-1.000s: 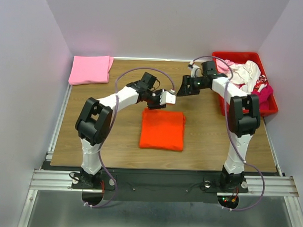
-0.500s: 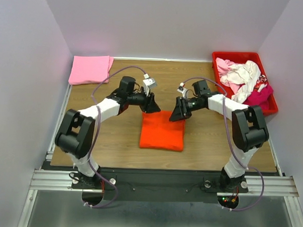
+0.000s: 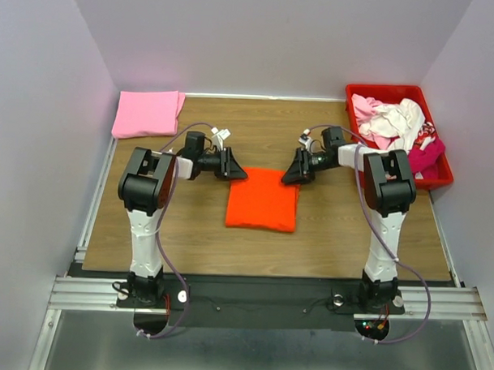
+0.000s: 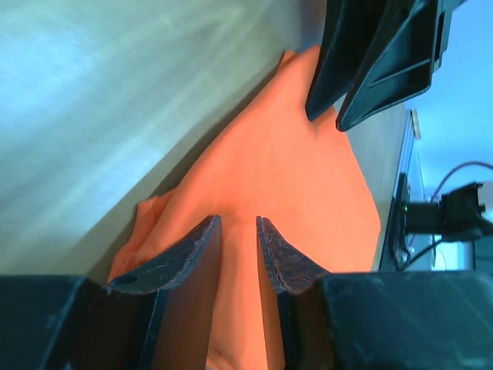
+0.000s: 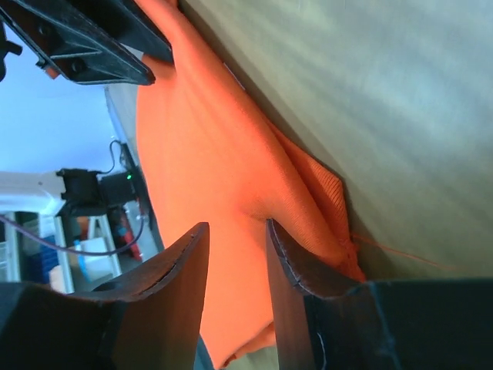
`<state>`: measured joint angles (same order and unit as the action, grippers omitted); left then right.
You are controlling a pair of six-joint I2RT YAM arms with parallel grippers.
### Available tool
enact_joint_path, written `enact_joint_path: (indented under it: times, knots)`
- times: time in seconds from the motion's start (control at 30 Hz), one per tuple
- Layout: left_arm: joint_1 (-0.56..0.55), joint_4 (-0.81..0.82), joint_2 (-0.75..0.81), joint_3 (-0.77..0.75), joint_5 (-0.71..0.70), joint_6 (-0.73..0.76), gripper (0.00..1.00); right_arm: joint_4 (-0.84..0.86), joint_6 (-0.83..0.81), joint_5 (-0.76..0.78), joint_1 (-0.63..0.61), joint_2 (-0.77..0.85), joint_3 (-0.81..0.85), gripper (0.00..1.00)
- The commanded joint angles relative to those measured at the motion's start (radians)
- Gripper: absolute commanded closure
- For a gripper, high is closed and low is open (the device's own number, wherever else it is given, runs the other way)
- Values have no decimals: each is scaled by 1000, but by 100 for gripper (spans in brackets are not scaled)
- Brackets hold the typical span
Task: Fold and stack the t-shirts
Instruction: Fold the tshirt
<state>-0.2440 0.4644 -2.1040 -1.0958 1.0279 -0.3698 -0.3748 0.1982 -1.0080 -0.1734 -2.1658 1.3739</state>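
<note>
The orange shirt (image 3: 262, 203) lies folded into a neat rectangle at the middle of the tabletop (image 3: 189, 228). The left gripper (image 3: 241, 175) sits at its far left corner and the right gripper (image 3: 288, 178) at its far right corner, both low against the cloth. In each wrist view the jaws stand a narrow slot apart with orange cloth showing in the slot. I cannot tell whether either gripper already pinches a layer or only rests over it.

The main risk is an uneven catch. If one gripper takes only the top layer, or misses, lifting would likely peel the fold open or swing the shirt askew. A pinch too near the corner may slip off the soft cloth. Jaws pressed hard onto the wood could drag and bunch the far edge; the right wrist view shows a small ridge of cloth there.

The pink shirt (image 3: 147, 113) lies folded at the far left corner, well apart, so a carry there would be long and a sagging middle could unfold. The crate (image 3: 432, 171) at the far right holds a pile (image 3: 391, 119) of unfolded shirts.
</note>
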Motion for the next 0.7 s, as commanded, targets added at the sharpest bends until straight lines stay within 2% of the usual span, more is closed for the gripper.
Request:
enact_joint_path:
  times: [0.0,0.1,0.17,0.23,0.33,0.43,0.57,0.67]
  knots:
    - [35,37,24,-35,-34,-8,63,51,4,69,-3,-29,86,59]
    - [40,16,108,-18,-5,14,62,53,46,36,-3,47,100,59]
    - [38,11,226,16,12,22,61,56,72,14,-3,115,88,58]
    - [25,11,339,92,14,16,61,72,119,-7,-11,217,50,58]
    - [-17,16,418,195,12,-6,61,111,158,-14,-41,328,-27,58]
    - [-82,28,423,267,5,-11,61,189,226,-33,-121,372,-215,57]
    - [-113,80,346,306,3,-41,61,224,221,-43,-161,334,-294,58]
    - [-92,85,271,303,-12,-52,62,217,179,-38,-155,246,-320,59]
